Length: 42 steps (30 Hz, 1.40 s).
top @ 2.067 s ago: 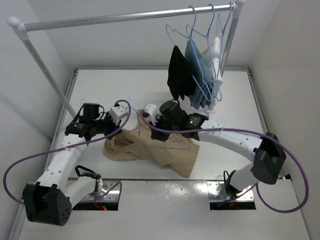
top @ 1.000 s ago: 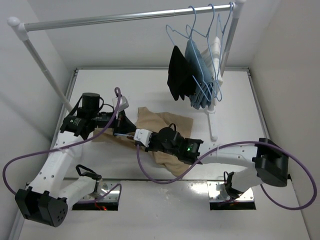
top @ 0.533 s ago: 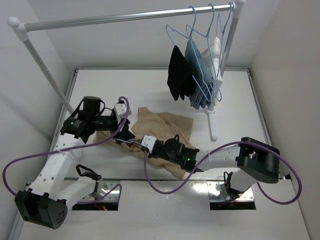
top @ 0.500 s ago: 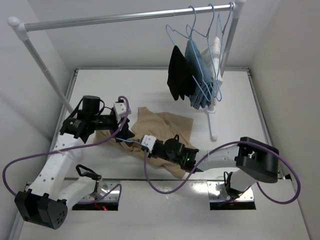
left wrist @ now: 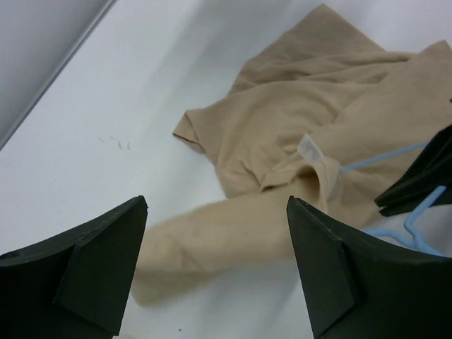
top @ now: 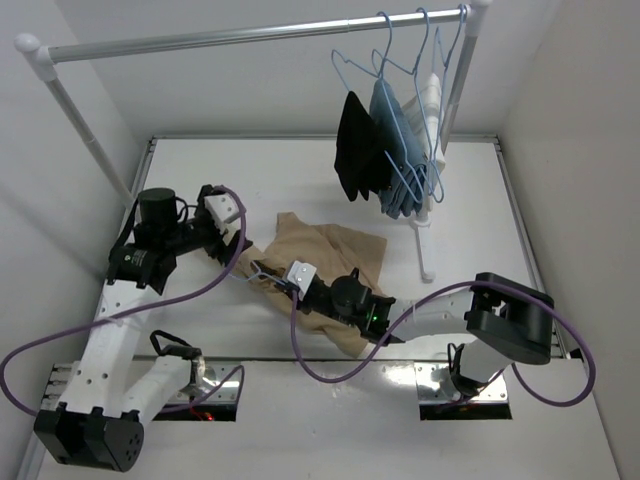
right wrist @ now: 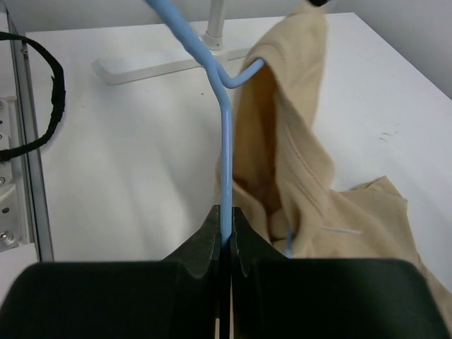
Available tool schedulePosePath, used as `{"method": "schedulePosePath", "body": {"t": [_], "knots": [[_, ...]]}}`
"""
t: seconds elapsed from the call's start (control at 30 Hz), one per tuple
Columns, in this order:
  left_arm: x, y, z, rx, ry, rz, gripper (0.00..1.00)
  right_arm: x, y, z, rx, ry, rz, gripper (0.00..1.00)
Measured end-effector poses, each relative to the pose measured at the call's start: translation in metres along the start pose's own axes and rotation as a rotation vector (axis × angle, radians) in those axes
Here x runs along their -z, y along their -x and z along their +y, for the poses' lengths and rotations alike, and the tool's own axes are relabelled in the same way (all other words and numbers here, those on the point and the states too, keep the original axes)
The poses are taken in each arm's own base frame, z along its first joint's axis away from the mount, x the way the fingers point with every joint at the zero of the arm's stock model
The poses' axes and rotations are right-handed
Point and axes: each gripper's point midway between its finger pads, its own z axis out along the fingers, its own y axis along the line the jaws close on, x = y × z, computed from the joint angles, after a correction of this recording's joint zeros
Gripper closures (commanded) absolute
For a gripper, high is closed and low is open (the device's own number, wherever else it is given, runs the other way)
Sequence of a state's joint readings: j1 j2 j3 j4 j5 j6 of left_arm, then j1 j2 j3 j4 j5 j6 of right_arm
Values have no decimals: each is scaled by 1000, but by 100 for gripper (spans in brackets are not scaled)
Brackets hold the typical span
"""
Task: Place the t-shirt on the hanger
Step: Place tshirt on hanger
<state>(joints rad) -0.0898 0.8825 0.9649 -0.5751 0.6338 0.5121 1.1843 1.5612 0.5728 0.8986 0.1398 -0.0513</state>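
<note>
The tan t-shirt (top: 335,262) lies crumpled on the white table, part of it draped over the light-blue hanger (right wrist: 225,141). My right gripper (right wrist: 225,215) is shut on the hanger's wire below the hook and holds it low over the shirt's left edge (top: 263,271). My left gripper (top: 236,250) hovers just left of the shirt. Its jaws (left wrist: 215,240) stand wide open with nothing between them. Below them a sleeve of the t-shirt (left wrist: 233,233) shows blurred. The hanger's wire (left wrist: 385,159) pokes out near the collar label.
A clothes rack spans the back, its rail (top: 250,35) carrying blue hangers with black, blue and white garments (top: 385,140). Its white foot (top: 425,255) stands right of the shirt and its slanted left post (top: 100,150) is beside my left arm. A black cable (right wrist: 42,106) loops nearby.
My left gripper has opened, let go of the shirt and drawn back up; the freed sleeve has dropped. My right gripper stays shut on the hanger, shifted slightly left.
</note>
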Motion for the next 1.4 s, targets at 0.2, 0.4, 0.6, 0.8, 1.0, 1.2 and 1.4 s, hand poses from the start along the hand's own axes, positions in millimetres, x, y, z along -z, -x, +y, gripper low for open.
{"method": "schedulePosePath", "body": {"t": [0.2, 0.4, 0.6, 0.8, 1.0, 1.2, 1.4], "knots": [[-8, -22, -7, 24, -49, 44, 16, 1, -5, -1, -4, -1, 16, 100], [-18, -43, -10, 77, -69, 99, 16, 3, -16, -1, 1, 11, 54, 100], [-28, -51, -15, 81, -88, 105, 16, 5, -29, 1, 2, 37, 100, 100], [-41, -42, -20, 44, -124, 67, 16, 7, -39, 6, 4, 76, 137, 100], [-55, -35, -20, -1, -132, 29, 16, 11, -46, 20, 4, 140, 162, 100], [-59, -44, -14, -24, -101, 51, 26, 12, -47, 22, 4, 149, 169, 100], [-36, -62, 29, -147, -8, 114, 47, 12, -48, 22, 4, 146, 171, 100]]}}
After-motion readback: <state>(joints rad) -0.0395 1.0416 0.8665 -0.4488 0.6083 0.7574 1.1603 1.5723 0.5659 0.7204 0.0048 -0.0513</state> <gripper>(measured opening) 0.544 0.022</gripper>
